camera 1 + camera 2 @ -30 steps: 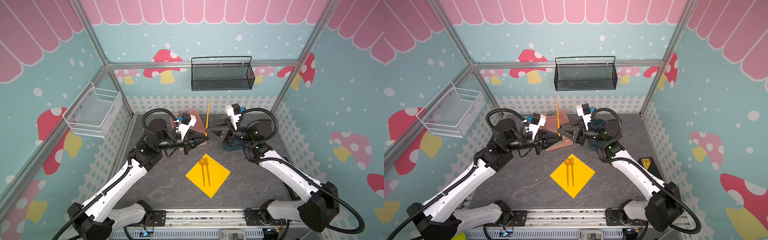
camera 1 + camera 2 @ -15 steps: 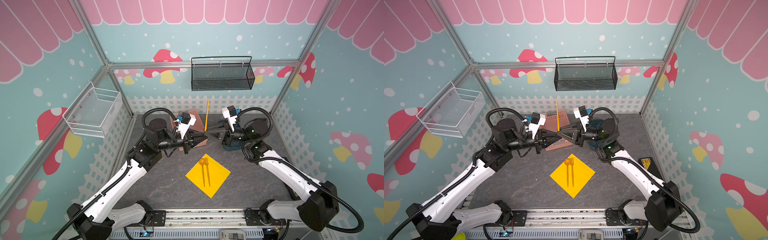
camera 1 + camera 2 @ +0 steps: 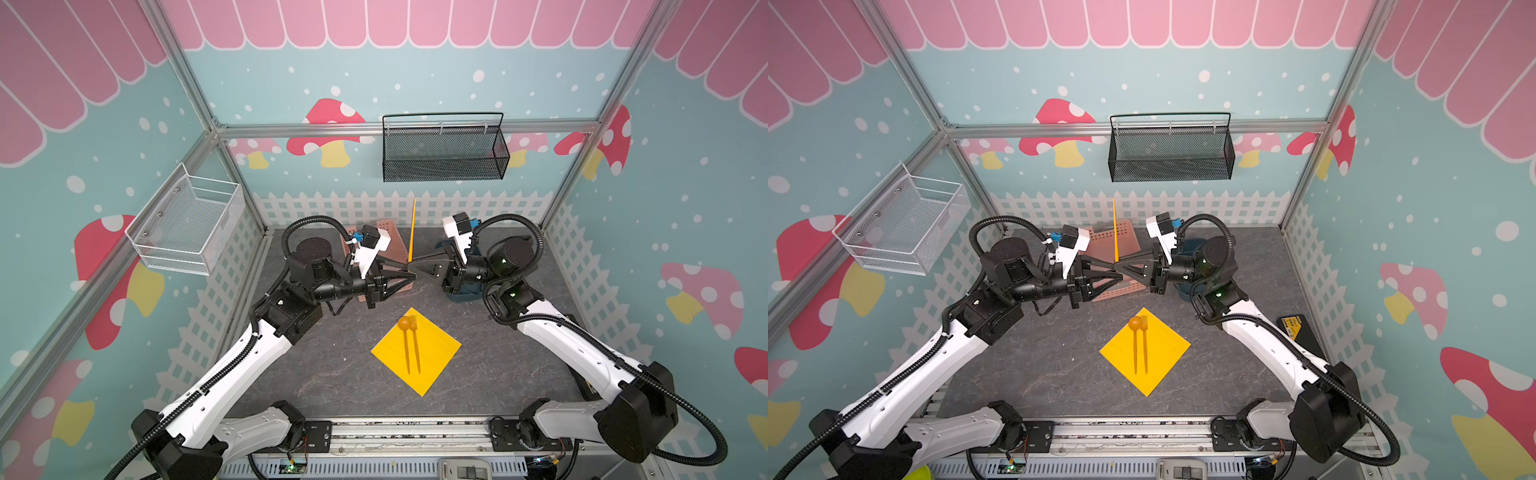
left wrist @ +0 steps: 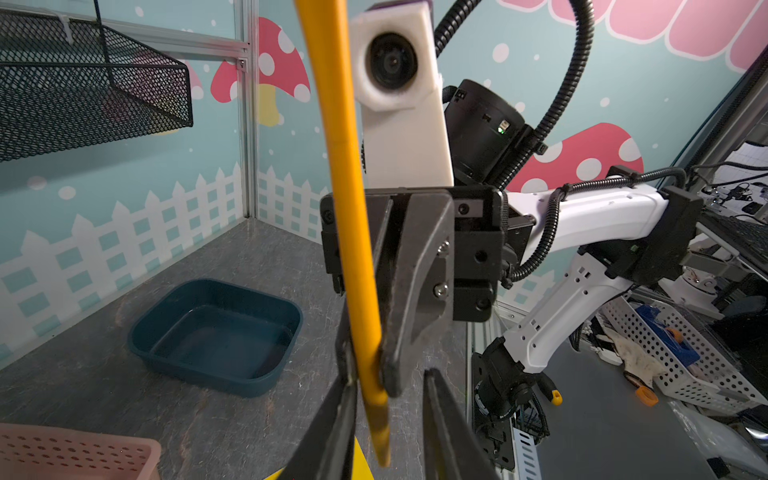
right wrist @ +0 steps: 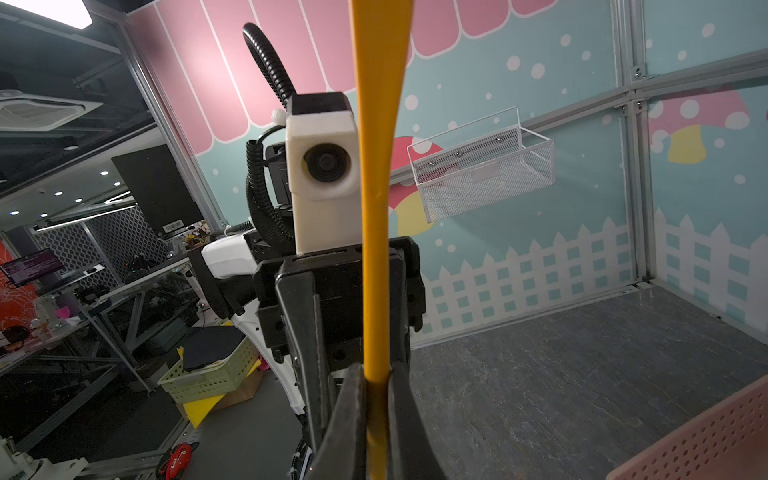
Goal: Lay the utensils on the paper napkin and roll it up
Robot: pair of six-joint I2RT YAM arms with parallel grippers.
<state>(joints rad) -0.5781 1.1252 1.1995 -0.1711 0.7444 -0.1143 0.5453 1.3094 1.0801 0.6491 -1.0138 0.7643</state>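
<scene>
The yellow paper napkin (image 3: 434,359) (image 3: 1163,353) lies flat as a diamond on the grey table. On it, side by side, rest the spoon (image 3: 404,323) (image 3: 1135,324) and the fork (image 3: 416,345) (image 3: 1145,345). The knife (image 3: 412,232) (image 3: 1115,228) (image 4: 353,208) (image 5: 376,208) stands upright in the air above the pink basket. My right gripper (image 3: 412,262) (image 3: 1120,264) (image 5: 376,374) is shut on its lower end. Facing it tip to tip, my left gripper (image 3: 409,275) (image 3: 1112,272) (image 4: 388,378) is open, its fingers standing around the knife's tip with a gap.
A pink perforated basket (image 3: 397,243) (image 3: 1127,243) sits at the back under the grippers. A dark teal tray (image 4: 216,328) (image 3: 1187,249) sits behind the right arm. A black wire basket (image 3: 442,149) hangs on the back wall and a white mesh basket (image 3: 187,224) on the left wall.
The right gripper moved in to the upright knife and shut on it. The left gripper, shut on the knife before, has opened its jaws.
</scene>
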